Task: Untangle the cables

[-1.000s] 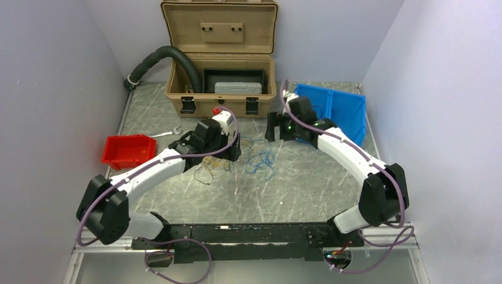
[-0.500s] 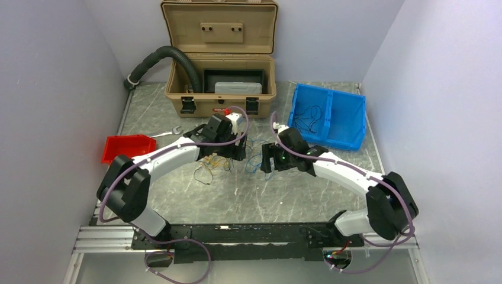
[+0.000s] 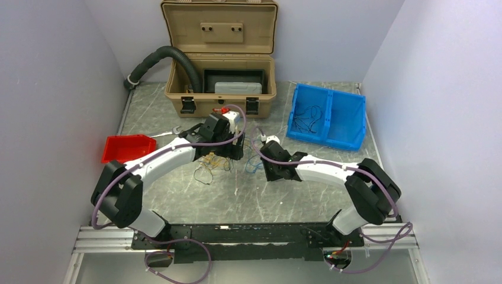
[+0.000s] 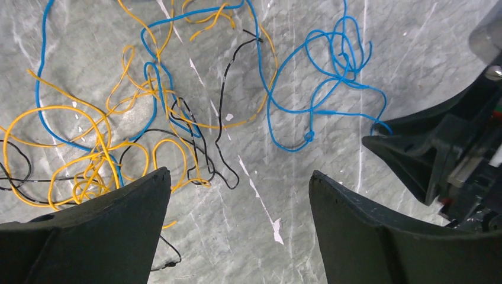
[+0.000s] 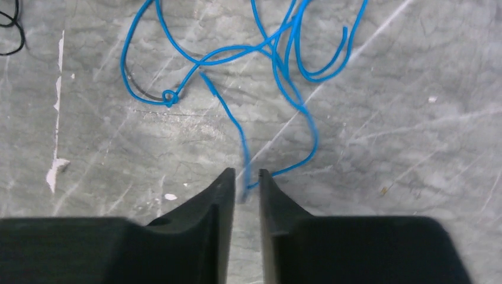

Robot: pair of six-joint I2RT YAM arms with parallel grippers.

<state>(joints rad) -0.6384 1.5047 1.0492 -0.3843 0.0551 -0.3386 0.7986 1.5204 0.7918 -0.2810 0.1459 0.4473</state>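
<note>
From above, the cables (image 3: 220, 161) lie loose on the table just in front of the open tan case (image 3: 220, 89). The yellow and black strands are below the case's middle, and the blue ones are nearer its right latch. The left claw (image 3: 229, 155) hangs over the yellow and black bunch. The right claw (image 3: 267, 173) is down at the blue strands, a little farther out from the case.

From the left wrist, that claw stands wide open with only bare table between its fingers (image 4: 124, 207). The yellow cable (image 4: 59, 107) and black cable (image 4: 222, 89) are tangled together just beyond one fingertip. The blue cable (image 4: 308, 137) runs through them too.

From the right wrist, the jaws stand nearly together. A stretch of blue cable runs straight into the slit between them. It looks pinched there, though the wire blurs at that spot.
</note>
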